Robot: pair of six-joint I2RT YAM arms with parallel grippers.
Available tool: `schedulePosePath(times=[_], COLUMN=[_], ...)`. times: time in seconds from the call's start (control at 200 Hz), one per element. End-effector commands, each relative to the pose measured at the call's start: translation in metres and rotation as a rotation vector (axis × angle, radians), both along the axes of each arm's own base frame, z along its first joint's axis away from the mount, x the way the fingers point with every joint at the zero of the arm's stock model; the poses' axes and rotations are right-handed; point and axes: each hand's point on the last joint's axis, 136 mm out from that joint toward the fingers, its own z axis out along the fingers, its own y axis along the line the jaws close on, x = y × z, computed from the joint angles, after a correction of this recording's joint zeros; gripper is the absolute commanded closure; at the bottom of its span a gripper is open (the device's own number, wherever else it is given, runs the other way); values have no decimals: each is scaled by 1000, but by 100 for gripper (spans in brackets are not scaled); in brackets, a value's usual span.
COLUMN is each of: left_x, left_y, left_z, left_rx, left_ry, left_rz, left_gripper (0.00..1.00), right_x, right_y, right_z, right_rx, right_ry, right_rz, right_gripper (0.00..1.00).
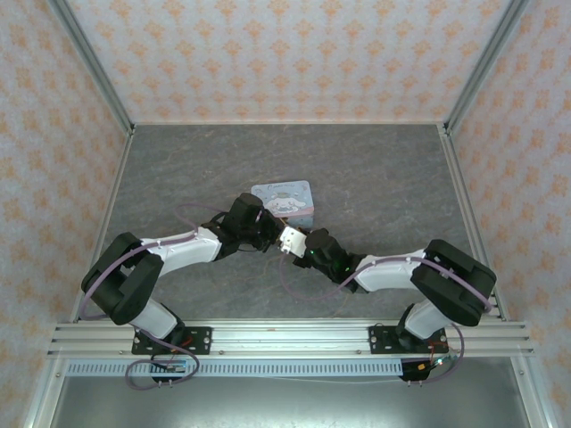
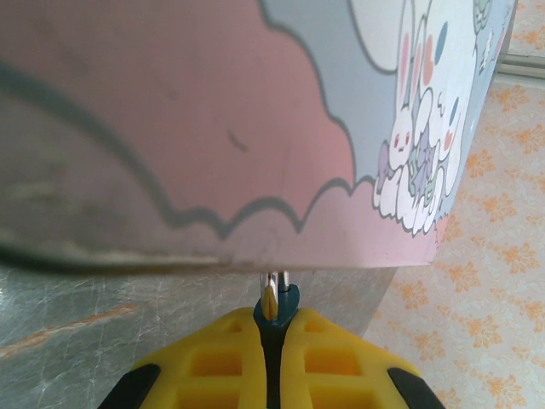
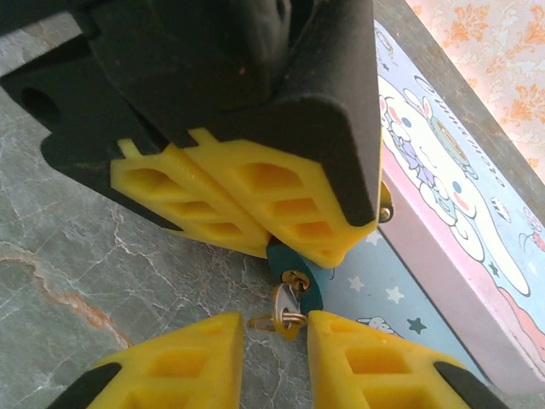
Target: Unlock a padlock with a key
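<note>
1. Left end effector [image 3: 271, 243]: the jaws are together, clamped on the padlock [image 3: 294, 271]. The yellow fingers [image 2: 230, 358] do not quite meet. Only a thin teal strip of the lock body shows between them, and a short teal part projects past the tips.

2. Padlock: it is held in the left end effector near the centre of the worktop [image 1: 178, 169], just beside the near edge of the tin [image 3: 443, 196]. In the left wrist view a small brassy bit sits on the projecting part of the lock, with the pink side of the tin directly beyond it. It is not possible to tell whether the lock touches the tin.

3. Key [image 3: 284, 302]: a small silver key on a brass ring [image 3: 271, 324] hangs at the exposed end of the padlock. It is not possible to tell how far it is seated in the lock.

4. Right end effector [image 3: 272, 331]: the jaws stand apart, one yellow finger on each side of the key. A gap shows between the key and the left-hand finger in this view. Contact with the other finger cannot be determined.

5. Arms: in the top view both arms reach inward from the near edge, and the two end effectors meet tip to tip at the near side of the tin.

6. Tin: it lies flat on the worktop, lid upward, on the far side of both end effectors.
</note>
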Motion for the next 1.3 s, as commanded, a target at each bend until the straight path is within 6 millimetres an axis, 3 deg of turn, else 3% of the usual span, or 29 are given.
schedulePosePath(times=[0.0,0.325,0.696,0.881,1.051,1.296], left_x=[-1,-1,-2,-3,-4,-6], left_y=[-9,-9,-10,-9,-9,-6], left_z=[21,20,17,14,13,7], left_rx=[-37,-36,-37,-34,-35,-28], left_ry=[-25,-22,-17,-12,-15,-9], left_rz=[-21,-23,-26,-25,-23,-17], left_gripper=[96,96,96,96,96,96], right_x=[8,8,14,14,15,24], right_y=[10,17,19,23,30,24], right_z=[18,19,17,19,7,-4], right_rx=[65,94,185,304,415,559], right_ry=[-31,-13,44,114,241,377], right_rz=[-21,-14,-84,-122,-159,-237], right_gripper=[77,82,99,100,100,100])
